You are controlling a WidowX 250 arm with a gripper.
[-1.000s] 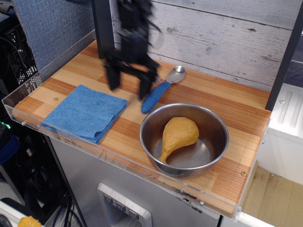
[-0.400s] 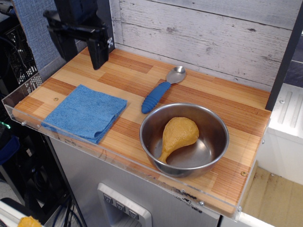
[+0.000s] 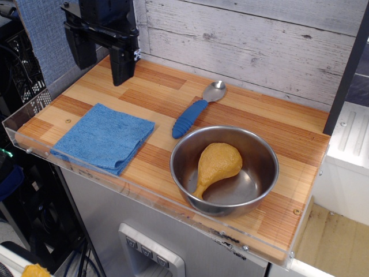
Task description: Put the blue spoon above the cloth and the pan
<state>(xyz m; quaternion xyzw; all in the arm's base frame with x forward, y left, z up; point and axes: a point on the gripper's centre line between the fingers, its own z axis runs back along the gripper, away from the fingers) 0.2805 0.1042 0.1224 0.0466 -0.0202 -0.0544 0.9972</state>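
1. One view only is covering this moment, so nothing is being shared with a second camera.
2. It is looking down from high in front of the wooden table (image 3: 253,115), angled toward the plank wall (image 3: 259,40) running along the back.
3. The table is sitting at mid distance and crossing the picture on a slant, its near edge falling from left to lower right.
4. The cloth (image 3: 104,137), the spoon (image 3: 196,111) and the pan (image 3: 224,170) are all landing whole in the picture.
5. The gripper (image 3: 101,60) is hanging at upper left, its arm being cut by the top edge.
6. Below the table, the stand's front is showing.
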